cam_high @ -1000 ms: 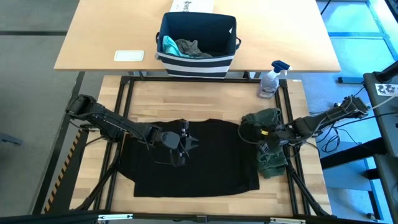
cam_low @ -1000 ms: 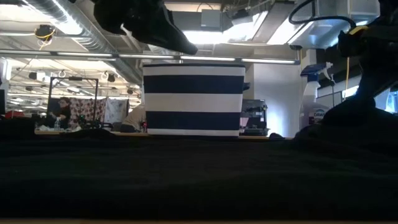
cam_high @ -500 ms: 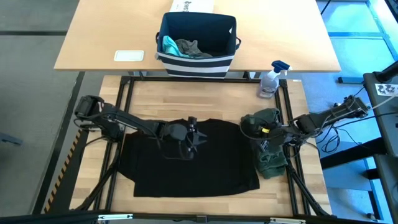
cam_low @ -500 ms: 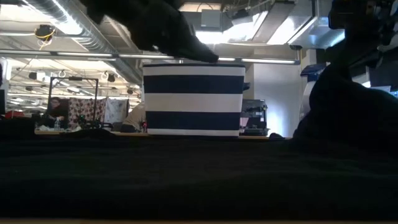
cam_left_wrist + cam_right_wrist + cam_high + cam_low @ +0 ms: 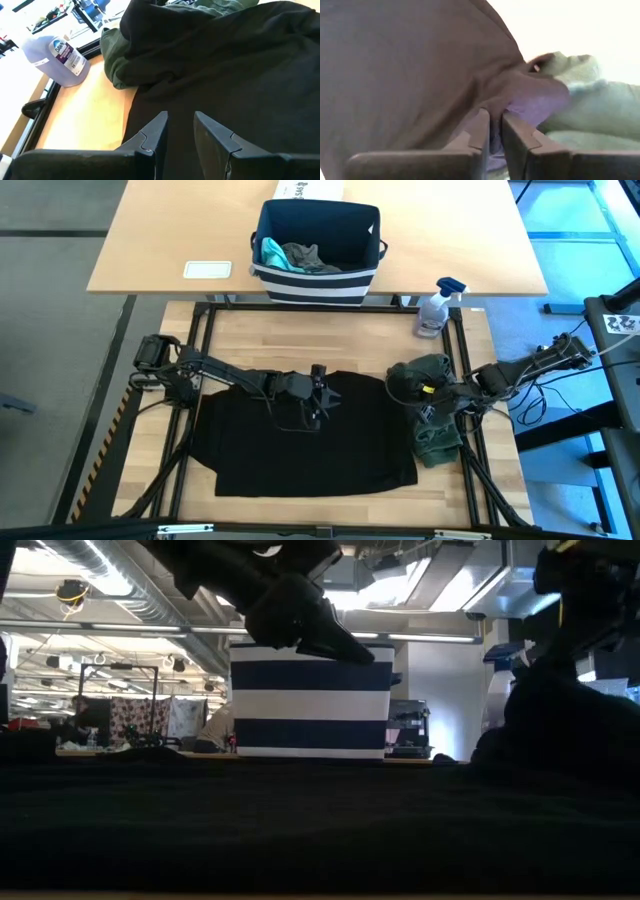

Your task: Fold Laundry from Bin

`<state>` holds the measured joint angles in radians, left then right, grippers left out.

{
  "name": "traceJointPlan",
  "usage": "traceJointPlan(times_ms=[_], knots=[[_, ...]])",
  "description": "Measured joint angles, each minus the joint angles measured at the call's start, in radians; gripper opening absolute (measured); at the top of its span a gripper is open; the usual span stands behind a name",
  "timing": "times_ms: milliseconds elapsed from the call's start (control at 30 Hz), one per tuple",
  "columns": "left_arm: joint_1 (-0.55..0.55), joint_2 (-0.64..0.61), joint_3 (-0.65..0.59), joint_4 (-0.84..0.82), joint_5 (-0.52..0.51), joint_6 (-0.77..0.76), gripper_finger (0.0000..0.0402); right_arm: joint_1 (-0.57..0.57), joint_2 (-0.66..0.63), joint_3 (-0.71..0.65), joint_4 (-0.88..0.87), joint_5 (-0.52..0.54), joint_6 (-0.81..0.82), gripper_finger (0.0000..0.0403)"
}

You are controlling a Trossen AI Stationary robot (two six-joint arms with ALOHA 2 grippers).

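Your low view is hiding most of the work: the black T-shirt [image 5: 305, 435] is filling its lower half as a dark band, and both arms are showing only as silhouettes. Your right tool [image 5: 428, 402] is sitting at the shirt's right edge against the olive-green piece [image 5: 428, 372]; its wrist picture is showing the prongs narrow with a thin fold of cloth between them, though which garment is hard to make out. Your left tool [image 5: 179, 131] is hovering over the shirt's upper middle, narrowly parted and empty. Since a second ago it has been travelling rightward across the shirt. The bin [image 5: 318, 240] is standing on the far surface [image 5: 160, 240], holding teal and grey laundry [image 5: 296, 255].
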<state>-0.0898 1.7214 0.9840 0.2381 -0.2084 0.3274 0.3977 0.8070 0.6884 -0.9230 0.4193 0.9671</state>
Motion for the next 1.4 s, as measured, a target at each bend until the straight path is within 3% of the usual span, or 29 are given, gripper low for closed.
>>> traceJointPlan(times_ms=[300, 500, 1000, 1200, 1300, 1400], knots=[[0.000, 0.000, 0.000, -0.025, -0.010, -0.001, 0.0090, 0.001, 0.000, 0.000, -0.125, -0.122, 0.131, 0.0136], [0.000, 0.000, 0.000, -0.042, -0.010, -0.001, 0.0090, 0.002, 0.000, 0.000, -0.160, -0.201, 0.190, 0.0169], [0.000, 0.000, 0.000, -0.190, -0.066, -0.002, 0.0090, 0.001, -0.035, 0.003, -0.278, -0.183, 0.259, 0.0175], [-0.012, 0.000, 0.000, -0.204, -0.058, -0.003, 0.0090, 0.001, -0.049, 0.096, -0.329, -0.158, 0.260, 0.0175], [-0.023, 0.000, 0.000, -0.204, -0.056, -0.004, 0.0090, 0.001, -0.049, 0.147, -0.311, -0.118, 0.258, 0.0175], [-0.035, 0.000, 0.000, -0.201, -0.056, -0.004, 0.0090, 0.001, -0.043, 0.148, -0.242, -0.145, 0.255, 0.0175]])
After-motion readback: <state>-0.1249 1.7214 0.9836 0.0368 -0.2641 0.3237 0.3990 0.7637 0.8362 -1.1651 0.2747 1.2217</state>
